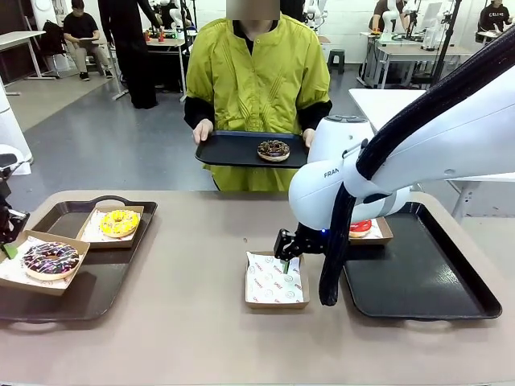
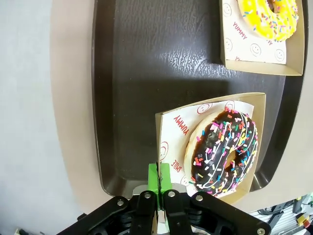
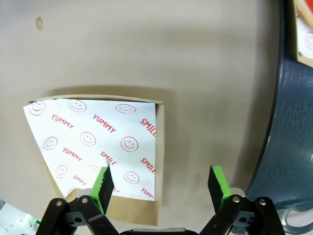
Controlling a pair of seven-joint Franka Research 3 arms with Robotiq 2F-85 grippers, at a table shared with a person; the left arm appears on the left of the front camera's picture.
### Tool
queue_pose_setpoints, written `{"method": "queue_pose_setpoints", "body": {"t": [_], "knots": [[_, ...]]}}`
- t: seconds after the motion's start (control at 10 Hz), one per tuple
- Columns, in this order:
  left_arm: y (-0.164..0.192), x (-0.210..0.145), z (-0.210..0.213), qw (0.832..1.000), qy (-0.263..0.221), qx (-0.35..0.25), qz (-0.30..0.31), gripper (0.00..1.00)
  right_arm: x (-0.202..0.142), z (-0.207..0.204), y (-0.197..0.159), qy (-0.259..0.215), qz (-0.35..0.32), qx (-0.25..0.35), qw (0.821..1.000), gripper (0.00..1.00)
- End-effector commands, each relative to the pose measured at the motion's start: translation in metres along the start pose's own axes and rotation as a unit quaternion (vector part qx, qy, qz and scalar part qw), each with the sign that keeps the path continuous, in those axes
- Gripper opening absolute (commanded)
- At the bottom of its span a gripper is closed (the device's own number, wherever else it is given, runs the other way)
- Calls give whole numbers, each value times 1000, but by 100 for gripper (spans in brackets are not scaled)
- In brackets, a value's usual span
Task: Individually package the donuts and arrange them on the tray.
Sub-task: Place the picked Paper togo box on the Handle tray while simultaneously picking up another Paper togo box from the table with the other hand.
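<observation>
Between the spread green-padded fingers of the right gripper lies the right wall of an empty shallow brown cardboard box with smiley-printed paper, on the tan bench. The left gripper has its fingers pinched tight on the edge of a like box bearing the sprinkled chocolate ring donut, over a dark tray; the yellow-iced donut sits boxed beyond those fingers.

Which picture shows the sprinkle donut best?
The left wrist view: the sprinkle donut fills it close up in its box, the left gripper pinching the box edge. The front view shows it small at the table's left; the right wrist view looks at an empty box.
</observation>
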State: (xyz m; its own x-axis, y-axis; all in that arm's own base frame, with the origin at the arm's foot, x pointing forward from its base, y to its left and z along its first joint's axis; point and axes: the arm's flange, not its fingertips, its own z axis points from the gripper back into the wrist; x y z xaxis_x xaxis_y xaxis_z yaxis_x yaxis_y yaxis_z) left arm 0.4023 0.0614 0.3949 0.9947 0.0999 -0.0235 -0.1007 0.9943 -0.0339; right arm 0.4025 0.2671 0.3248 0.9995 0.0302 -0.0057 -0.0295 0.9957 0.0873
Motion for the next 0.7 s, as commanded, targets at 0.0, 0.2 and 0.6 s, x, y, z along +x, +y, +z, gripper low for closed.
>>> {"method": "queue_pose_setpoints", "body": {"t": [0.0,0.2,0.6], "knots": [[-4,9,-6,1000,-4,0,-12,1,3,-12,8,-13,-16,-26,999,100],[-5,12,-12,1000,-2,-2,-16,1,1,-14,11,-24,-25,-32,999,100],[-5,17,-18,1000,-4,-5,-25,61,0,-13,15,-38,-36,-35,998,42]]}}
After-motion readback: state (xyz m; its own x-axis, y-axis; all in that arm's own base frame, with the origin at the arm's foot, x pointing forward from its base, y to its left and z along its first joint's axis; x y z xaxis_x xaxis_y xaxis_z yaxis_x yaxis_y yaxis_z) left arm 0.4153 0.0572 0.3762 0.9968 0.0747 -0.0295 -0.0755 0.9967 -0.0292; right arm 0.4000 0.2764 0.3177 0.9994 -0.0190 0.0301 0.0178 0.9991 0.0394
